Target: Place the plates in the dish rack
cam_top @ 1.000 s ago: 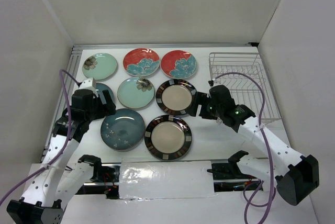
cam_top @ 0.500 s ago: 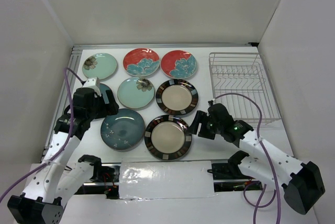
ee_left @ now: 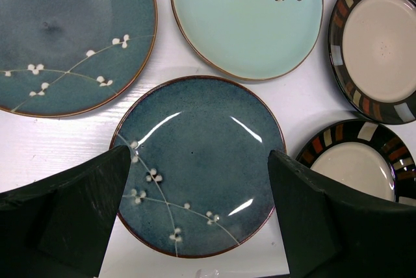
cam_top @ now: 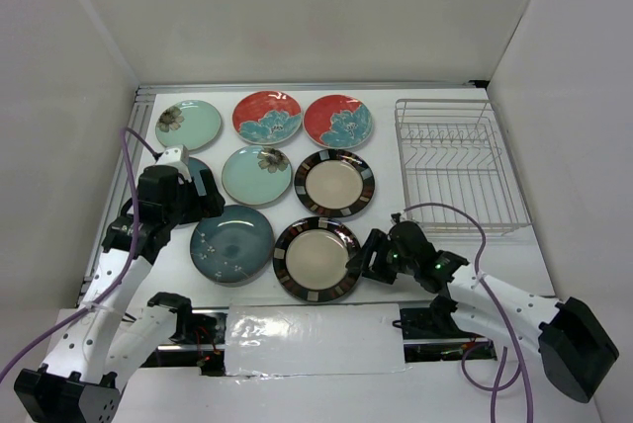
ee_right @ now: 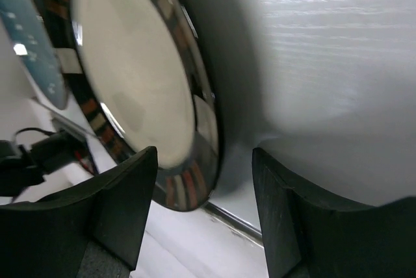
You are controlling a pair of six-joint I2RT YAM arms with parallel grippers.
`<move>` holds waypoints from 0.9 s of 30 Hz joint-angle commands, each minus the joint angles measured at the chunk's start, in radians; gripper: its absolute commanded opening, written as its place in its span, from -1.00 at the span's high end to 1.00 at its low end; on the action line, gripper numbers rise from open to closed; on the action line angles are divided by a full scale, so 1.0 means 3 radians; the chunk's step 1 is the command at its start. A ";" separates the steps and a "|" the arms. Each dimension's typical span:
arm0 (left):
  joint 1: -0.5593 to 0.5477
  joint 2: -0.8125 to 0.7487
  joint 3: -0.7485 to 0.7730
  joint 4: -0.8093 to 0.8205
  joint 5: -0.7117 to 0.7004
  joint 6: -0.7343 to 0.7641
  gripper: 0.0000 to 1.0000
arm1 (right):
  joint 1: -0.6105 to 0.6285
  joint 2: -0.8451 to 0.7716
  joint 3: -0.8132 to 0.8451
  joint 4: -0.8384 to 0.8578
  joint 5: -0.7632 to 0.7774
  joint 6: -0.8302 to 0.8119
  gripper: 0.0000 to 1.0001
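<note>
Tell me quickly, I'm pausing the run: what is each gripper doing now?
Left gripper: open, empty, above the speckled teal plate.
Right gripper: open, astride the rim of the near striped plate, not clamped.

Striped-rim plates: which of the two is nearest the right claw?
The front-row striped-rim plate, beside a teal plate: its right rim sits at the right claw's tips. The other striped-rim plate lies one row back.

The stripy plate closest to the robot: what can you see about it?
The stripy plate is round and glossy, seemingly ceramic: cream middle, dark rim with red, grey and white stripes. It lies flat and empty on the white table, beside the teal plate. The right gripper has open fingers straddling its right edge.
</note>
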 commanded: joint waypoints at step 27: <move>0.0000 -0.0042 0.0021 0.0086 0.0034 0.0048 -0.99 | 0.0004 0.0330 -0.0520 0.1161 0.0094 -0.0006 0.80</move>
